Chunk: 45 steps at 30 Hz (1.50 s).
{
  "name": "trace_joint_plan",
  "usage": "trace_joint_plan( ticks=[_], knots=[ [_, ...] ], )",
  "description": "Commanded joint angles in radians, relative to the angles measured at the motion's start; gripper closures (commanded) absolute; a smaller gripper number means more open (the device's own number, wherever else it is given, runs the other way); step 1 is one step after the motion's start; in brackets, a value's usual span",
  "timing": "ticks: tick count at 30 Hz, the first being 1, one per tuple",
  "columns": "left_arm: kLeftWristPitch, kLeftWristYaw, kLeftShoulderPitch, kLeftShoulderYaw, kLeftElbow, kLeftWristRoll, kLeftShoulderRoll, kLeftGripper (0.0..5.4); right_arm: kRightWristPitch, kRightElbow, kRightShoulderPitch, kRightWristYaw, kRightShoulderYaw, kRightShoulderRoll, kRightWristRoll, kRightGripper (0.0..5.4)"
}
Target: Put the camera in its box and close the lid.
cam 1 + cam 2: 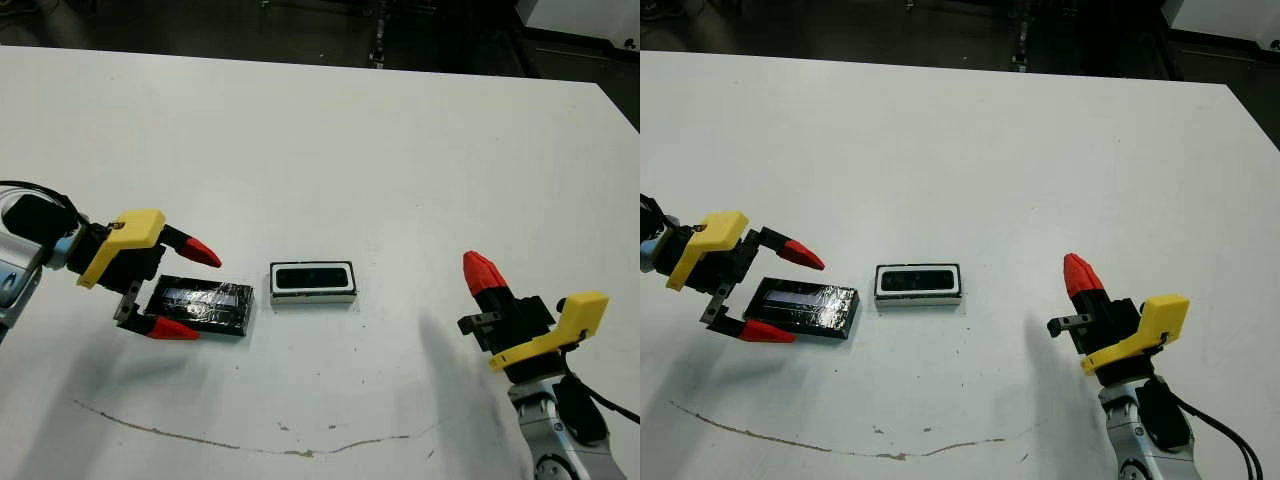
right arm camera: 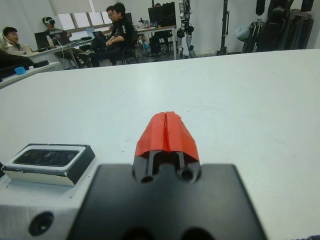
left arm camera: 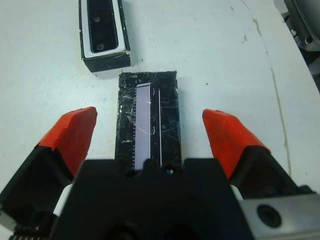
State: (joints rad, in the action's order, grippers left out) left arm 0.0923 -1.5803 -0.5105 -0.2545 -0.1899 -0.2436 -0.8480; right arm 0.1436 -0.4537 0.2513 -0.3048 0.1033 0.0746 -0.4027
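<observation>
Camera [image 1: 311, 278]: one, inside one box [image 1: 313, 296]; one lid [image 1: 199, 304].

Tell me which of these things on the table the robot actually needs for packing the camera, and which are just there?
Needed:
- box, open
- camera, already lying inside it
- lid, flat on the table beside the box
- left pincer, open, straddling the lid's end

Just there:
- right pincer, shut and empty, away from the box
- brownish scuff line on the table's near edge

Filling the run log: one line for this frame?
camera: in box | lid: on table, off | left end effector: open around lid | right end effector: shut, empty
</observation>
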Motion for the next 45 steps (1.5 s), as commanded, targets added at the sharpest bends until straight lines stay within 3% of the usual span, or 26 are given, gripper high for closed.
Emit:
trace_joint_plan(
  ticks=[1, 10, 21, 32, 36, 45],
  knots=[
    [0.009, -0.006, 0.009, -0.003, -0.006, 0.007, 0.01, 0.0, -0.006, 0.005, 0.013, -0.006, 0.008, 0.018, -0.004, 5.39],
    [-0.005, 0.0, 0.017, 0.003, -0.026, 0.013, 0.026, 0.0, 0.006, -0.002, 0.016, -0.001, 0.01, 0.018, -0.011, 5.39],
    [0.091, 0.036, 0.032, 0.014, -0.048, 0.001, 0.041, 0.0, 0.005, -0.004, 0.019, 0.003, 0.009, 0.021, -0.012, 5.39],
    [0.02, 0.051, 0.051, 0.017, -0.052, 0.023, 0.041, 0.0, 0.001, -0.008, 0.024, 0.006, 0.006, 0.026, -0.011, 5.39],
    [0.043, 0.051, 0.055, 0.009, -0.04, 0.036, 0.028, 0.0, 0.001, -0.015, 0.027, 0.009, 0.005, 0.027, -0.006, 5.39],
    [0.11, 0.071, 0.071, 0.01, 0.008, 0.058, 0.008, 1.12, 0.004, -0.023, 0.028, 0.011, 0.005, 0.029, -0.007, 5.4]
  ],
)
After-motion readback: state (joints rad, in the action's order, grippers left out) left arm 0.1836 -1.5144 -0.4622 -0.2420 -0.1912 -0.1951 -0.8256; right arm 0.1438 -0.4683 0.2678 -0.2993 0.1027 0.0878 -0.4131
